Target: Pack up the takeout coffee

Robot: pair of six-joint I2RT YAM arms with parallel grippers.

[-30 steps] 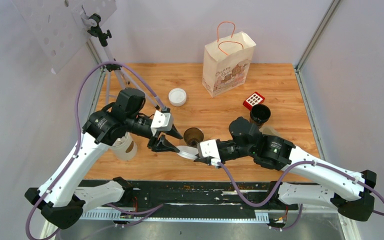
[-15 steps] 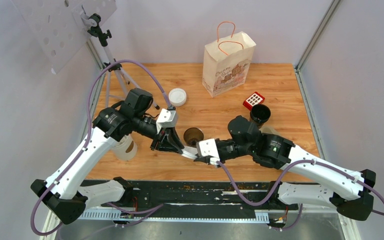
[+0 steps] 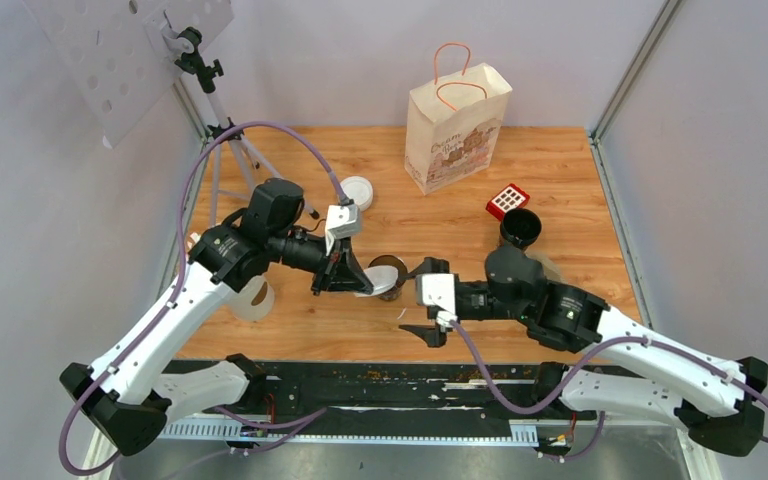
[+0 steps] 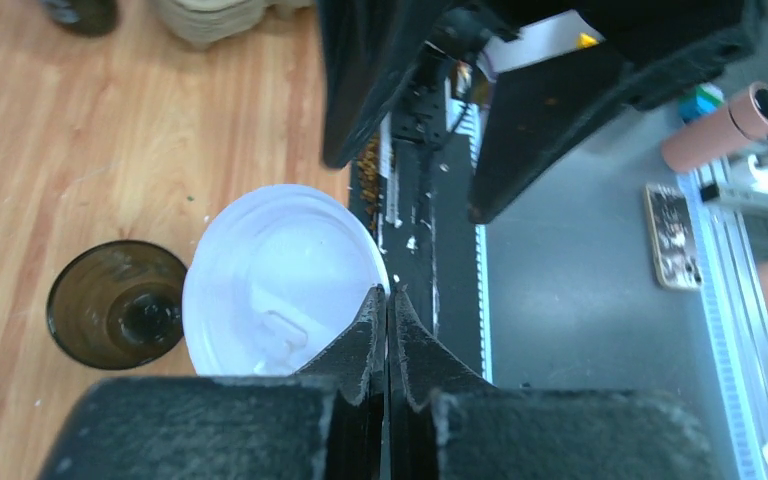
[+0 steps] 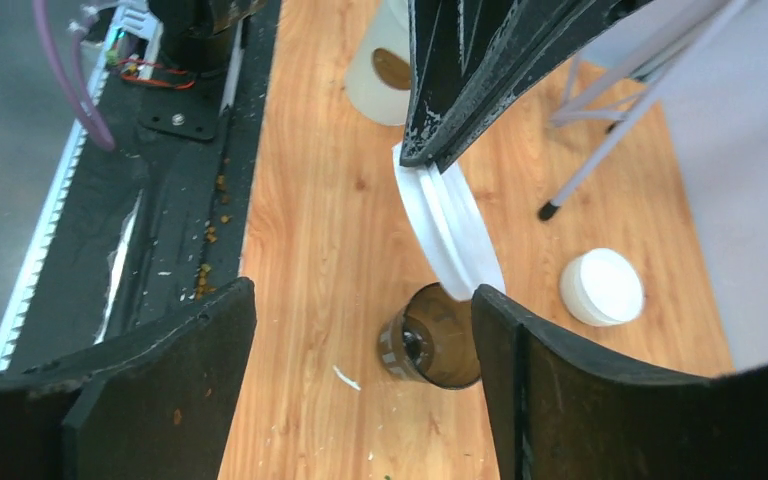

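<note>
Coffee cup (image 3: 388,272) is sitting uncovered, left gripper (image 4: 388,295) clamping a white lid (image 4: 280,280) beside it, right gripper (image 3: 422,300) gaping empty; lidding and bagging are remaining.

wooden table (image 3: 560,170) enclosed by plain pale grey walls (image 3: 340,60); metal corner post (image 3: 631,70) at back right; perforated white panel (image 3: 120,60) on a tripod (image 3: 225,131) at back left; even, diffuse light.
</note>
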